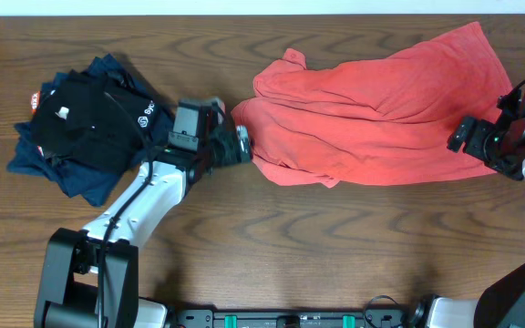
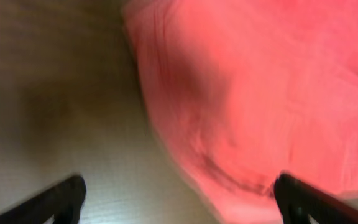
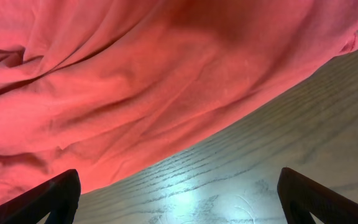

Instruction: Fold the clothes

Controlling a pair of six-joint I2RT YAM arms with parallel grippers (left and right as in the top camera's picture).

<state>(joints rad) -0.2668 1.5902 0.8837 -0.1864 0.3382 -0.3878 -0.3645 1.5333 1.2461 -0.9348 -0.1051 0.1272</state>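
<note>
I'm seeing the red T-shirt lying crumpled across the table's upper right, well apart from the dark clothes pile at left. Left gripper is sitting at the shirt's left edge, fingers spread wide, gripping nothing. Right gripper is hovering over its right hem, likewise spread wide.

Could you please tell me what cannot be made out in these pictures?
- Coral-red T-shirt: front or back up is unclear in every view, as its own folds hide any print.
- Left wrist view: blur smears the shirt's hem.
- Navy garments: their number, overhead, as the black shirt covers them.
- White logo on the pile: too small to read overhead.
</note>
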